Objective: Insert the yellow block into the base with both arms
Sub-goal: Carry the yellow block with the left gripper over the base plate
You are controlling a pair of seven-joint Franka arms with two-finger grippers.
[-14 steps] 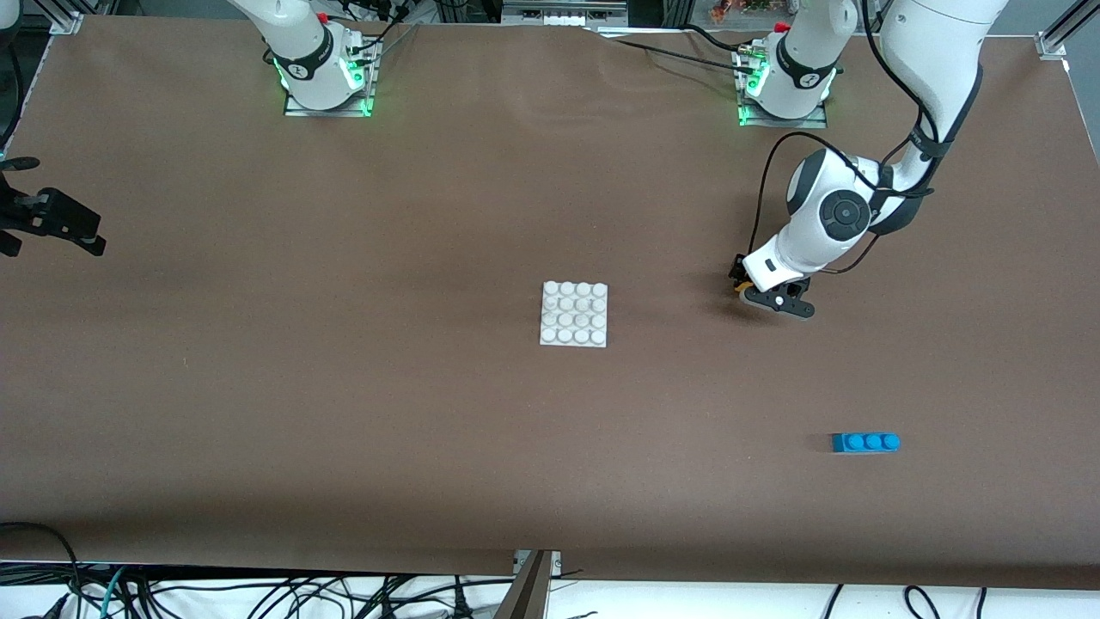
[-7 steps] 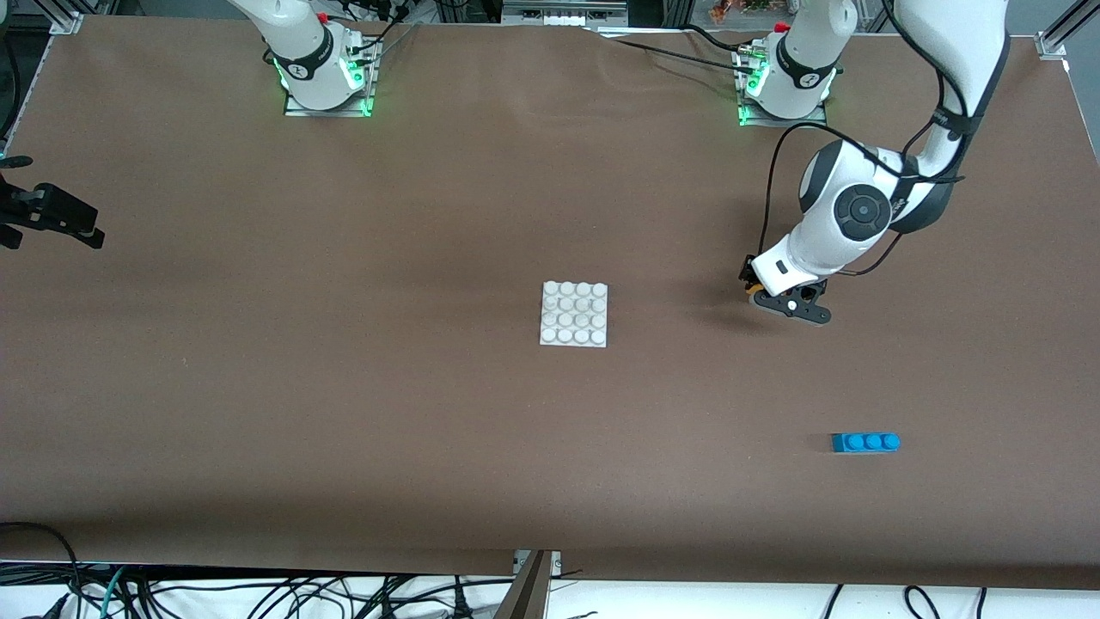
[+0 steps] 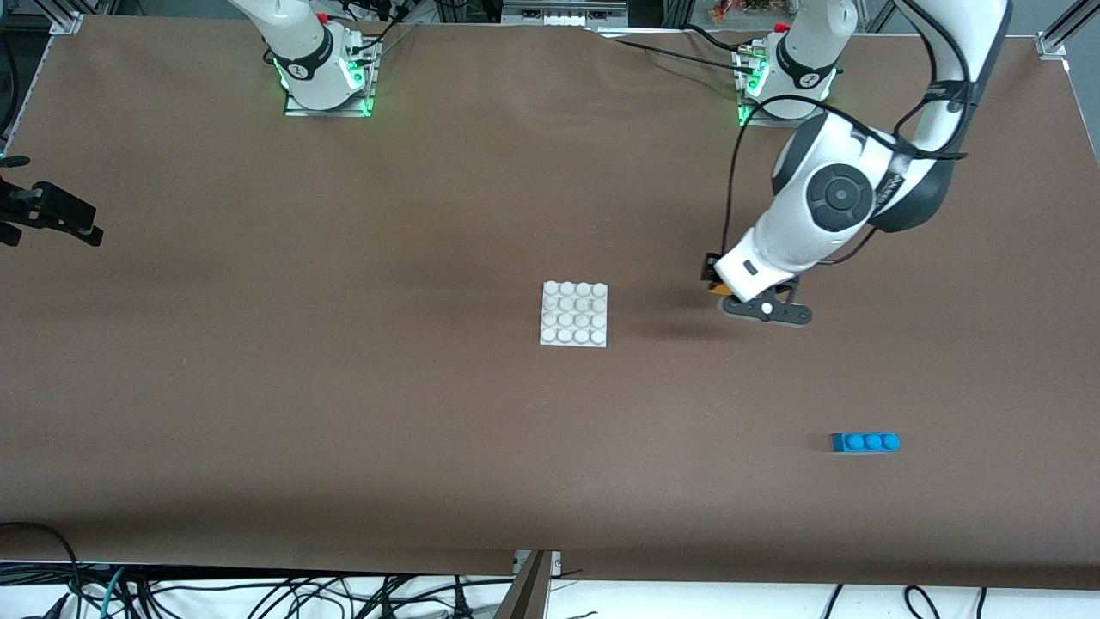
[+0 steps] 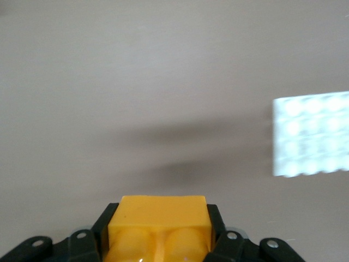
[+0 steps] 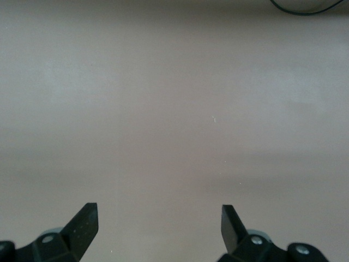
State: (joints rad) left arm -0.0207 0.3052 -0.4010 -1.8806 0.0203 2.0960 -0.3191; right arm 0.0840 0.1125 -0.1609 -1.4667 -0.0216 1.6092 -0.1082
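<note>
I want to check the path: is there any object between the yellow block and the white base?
Nothing visible. The left pincer holds the yellow block over bare table toward the left arm's end from the base. The blue brick lies nearer the camera, off the path.

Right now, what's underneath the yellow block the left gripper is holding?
Only bare brown table and a shadow lie under the yellow block, clamped in the left gripper. The white base sits off beside it, not below. The block's underside is hidden.

Yellow block (image 4: 157, 226), clamped in the left end effector (image 3: 720, 292); white studded base (image 3: 574, 314) flat on the surface, apart.
</note>
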